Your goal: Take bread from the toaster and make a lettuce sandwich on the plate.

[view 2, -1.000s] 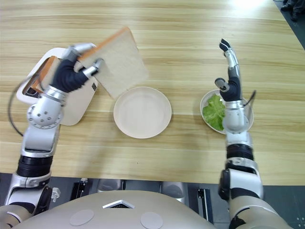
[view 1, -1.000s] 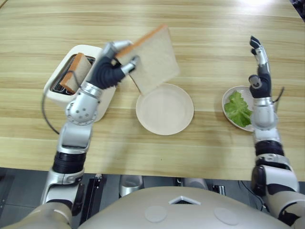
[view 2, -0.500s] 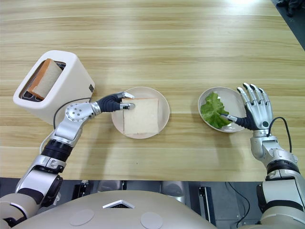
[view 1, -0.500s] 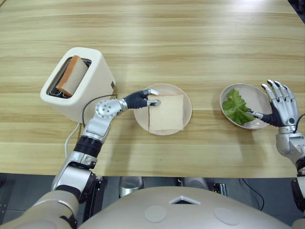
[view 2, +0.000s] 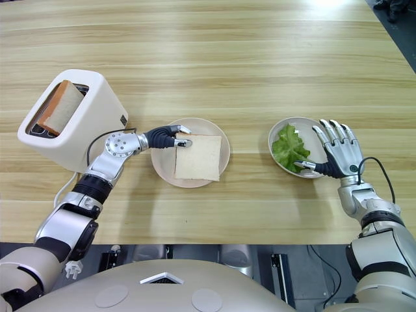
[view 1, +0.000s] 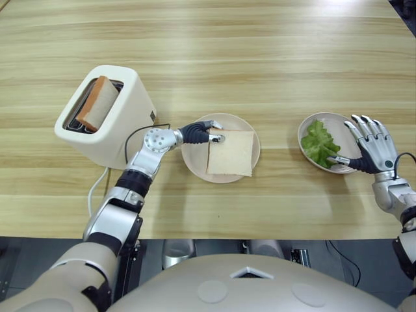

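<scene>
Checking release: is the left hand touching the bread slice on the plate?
Touching: in the left eye view the left hand pinches a corner of the bread slice with its fingertips.

Light wood-plank table [view 1: 260, 39] w/ dark floor [view 1: 26, 250] below.

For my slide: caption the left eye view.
Left hand at bread slice on plate; right hand open beside lettuce.

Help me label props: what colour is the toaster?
The toaster is cream-white, clearest in the right eye view.
</scene>
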`<action>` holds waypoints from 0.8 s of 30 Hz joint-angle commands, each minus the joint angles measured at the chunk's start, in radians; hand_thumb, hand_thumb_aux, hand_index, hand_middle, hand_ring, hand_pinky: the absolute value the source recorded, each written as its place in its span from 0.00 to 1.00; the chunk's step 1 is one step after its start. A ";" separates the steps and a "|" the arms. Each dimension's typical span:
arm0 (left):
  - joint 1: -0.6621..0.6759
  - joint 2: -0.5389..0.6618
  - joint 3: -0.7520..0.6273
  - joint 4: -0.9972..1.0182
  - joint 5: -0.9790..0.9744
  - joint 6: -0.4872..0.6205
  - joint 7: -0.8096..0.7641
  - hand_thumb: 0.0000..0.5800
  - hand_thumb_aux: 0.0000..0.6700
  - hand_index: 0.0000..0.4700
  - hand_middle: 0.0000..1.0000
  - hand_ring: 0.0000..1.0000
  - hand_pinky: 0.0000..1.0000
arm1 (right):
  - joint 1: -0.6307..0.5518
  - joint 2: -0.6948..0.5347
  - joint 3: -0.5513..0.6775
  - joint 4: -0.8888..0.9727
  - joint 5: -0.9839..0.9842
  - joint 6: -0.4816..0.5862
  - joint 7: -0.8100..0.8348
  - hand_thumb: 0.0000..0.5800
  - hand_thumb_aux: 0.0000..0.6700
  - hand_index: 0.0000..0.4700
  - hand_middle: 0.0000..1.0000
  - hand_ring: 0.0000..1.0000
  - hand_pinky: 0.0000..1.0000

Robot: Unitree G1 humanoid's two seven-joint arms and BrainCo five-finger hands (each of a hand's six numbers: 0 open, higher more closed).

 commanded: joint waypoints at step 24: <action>-0.067 0.009 0.141 0.079 -0.096 0.028 -0.038 1.00 1.00 0.98 1.00 1.00 1.00 | -0.027 0.025 0.105 0.020 0.056 -0.028 0.058 0.00 0.00 0.00 0.00 0.00 0.00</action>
